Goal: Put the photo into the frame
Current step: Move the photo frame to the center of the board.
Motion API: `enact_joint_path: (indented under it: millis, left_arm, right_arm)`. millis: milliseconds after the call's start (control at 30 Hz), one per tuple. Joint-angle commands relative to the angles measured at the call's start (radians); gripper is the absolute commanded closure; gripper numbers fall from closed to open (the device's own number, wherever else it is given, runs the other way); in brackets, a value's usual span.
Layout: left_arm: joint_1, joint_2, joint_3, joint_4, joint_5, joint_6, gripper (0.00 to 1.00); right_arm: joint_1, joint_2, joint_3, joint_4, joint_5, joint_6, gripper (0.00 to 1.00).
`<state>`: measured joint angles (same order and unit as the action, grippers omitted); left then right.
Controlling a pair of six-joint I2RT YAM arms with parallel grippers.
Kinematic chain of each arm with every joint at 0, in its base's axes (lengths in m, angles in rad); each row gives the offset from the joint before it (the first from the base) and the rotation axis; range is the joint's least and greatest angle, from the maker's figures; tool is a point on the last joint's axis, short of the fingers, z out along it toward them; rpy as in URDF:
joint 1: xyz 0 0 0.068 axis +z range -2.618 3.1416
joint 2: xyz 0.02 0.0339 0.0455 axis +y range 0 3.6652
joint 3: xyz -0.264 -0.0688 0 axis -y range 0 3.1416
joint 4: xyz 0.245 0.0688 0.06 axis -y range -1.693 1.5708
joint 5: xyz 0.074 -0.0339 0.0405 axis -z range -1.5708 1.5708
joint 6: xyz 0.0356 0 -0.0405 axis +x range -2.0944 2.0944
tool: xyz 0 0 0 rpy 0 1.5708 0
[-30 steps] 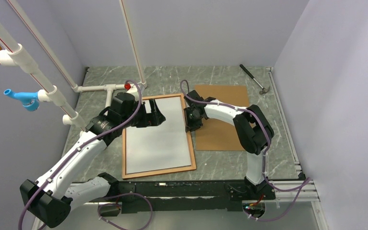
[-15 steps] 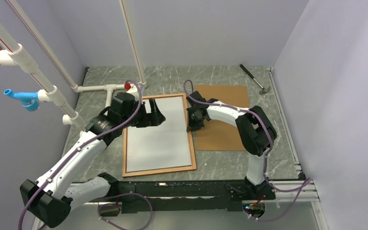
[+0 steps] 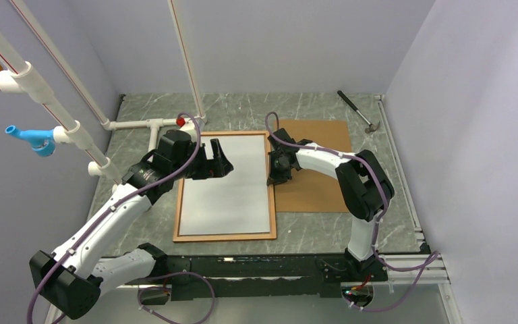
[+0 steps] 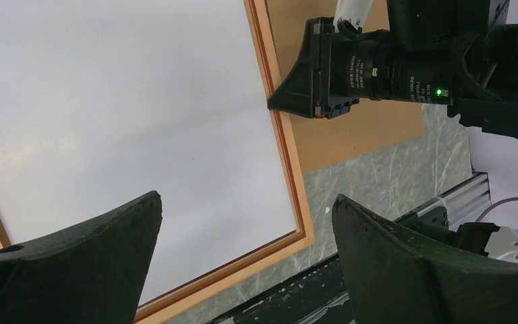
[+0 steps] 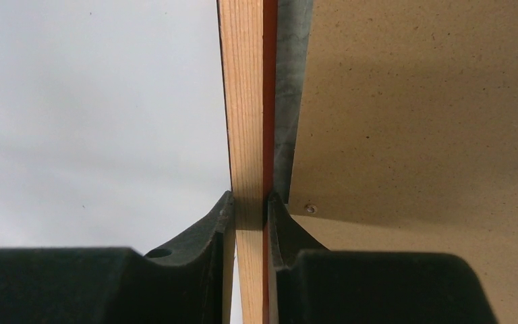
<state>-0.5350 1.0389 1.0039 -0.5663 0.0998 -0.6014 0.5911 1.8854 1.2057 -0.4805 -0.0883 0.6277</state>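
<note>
White-backed photo [image 3: 226, 185], reddish-brown frame [image 3: 226, 237]

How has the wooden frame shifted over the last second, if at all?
Yes. The frame, pinched by the right gripper, has turned: its far right corner swung right, closer to the brown backing panel's left edge.

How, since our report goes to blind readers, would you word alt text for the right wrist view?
The right gripper pinches a pale wooden rail of the frame, one black jaw on each side. Left of the rail lies the photo, white back up; right of it, a strip of marbled table, then a brown fibreboard panel.
</note>
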Motion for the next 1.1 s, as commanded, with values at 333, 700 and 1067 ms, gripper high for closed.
enact_joint_path:
  millis: [333,700,1067]
  left_arm:
    - [0.005,0.010,-0.002,0.010,0.006,0.011,0.01]
    - [0.004,0.013,-0.008,0.016,0.011,0.008,0.01]
    - [0.004,0.014,-0.012,0.017,0.013,0.008,0.01]
  right_arm:
    - [0.027,0.010,0.013,0.030,-0.047,0.001,0.83]
    - [0.057,0.050,0.072,0.043,-0.066,0.041,0.86]
    - [0.073,0.016,0.078,0.043,-0.068,0.024,0.62]
